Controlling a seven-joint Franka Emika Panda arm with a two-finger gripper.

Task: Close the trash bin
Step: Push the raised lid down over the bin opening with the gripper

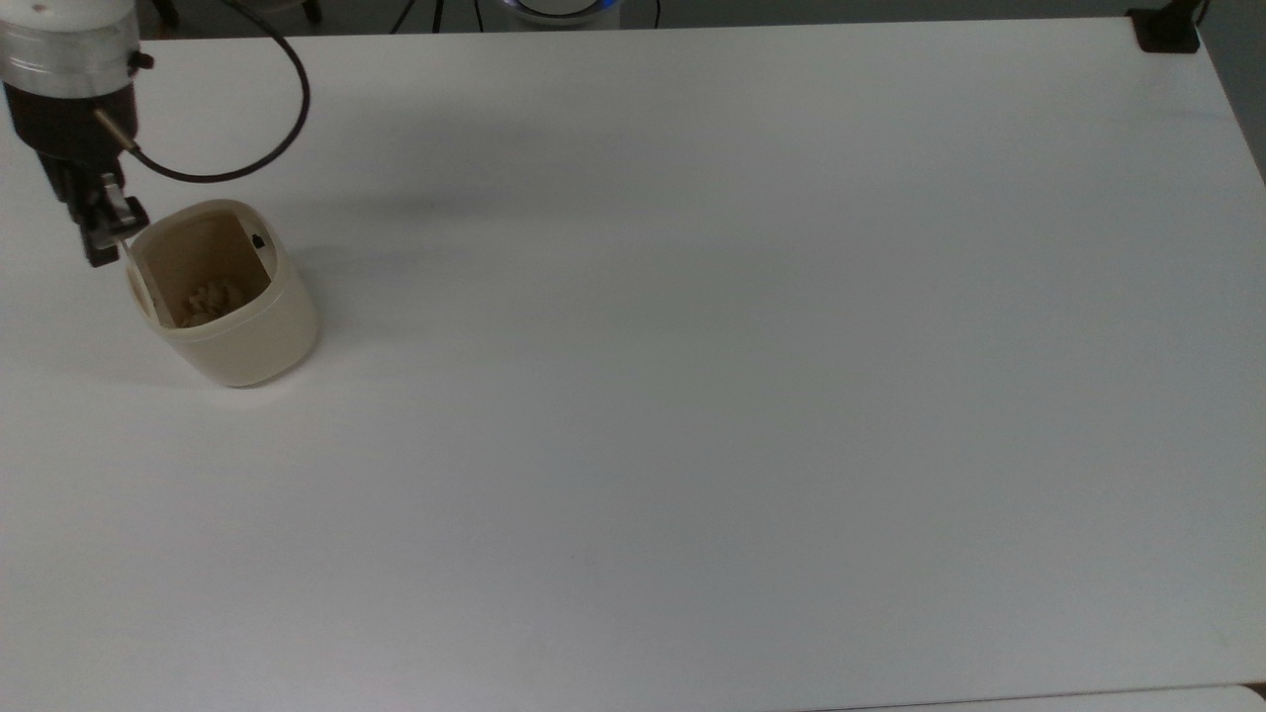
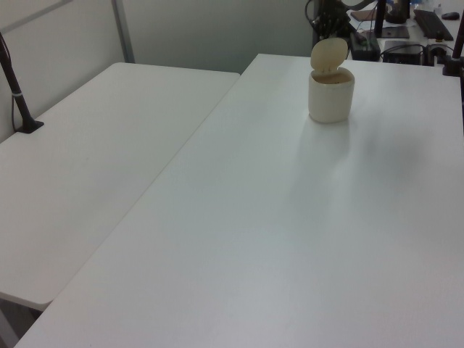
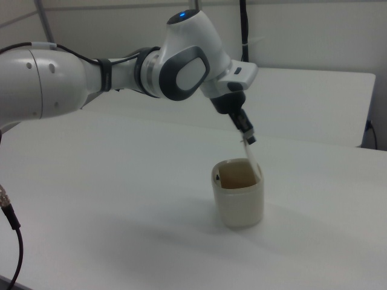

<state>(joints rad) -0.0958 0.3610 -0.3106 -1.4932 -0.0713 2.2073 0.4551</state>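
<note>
white table [image 1: 692, 396] | second white table [image 2: 87, 167] | pale wall [image 2: 210, 29]
</note>
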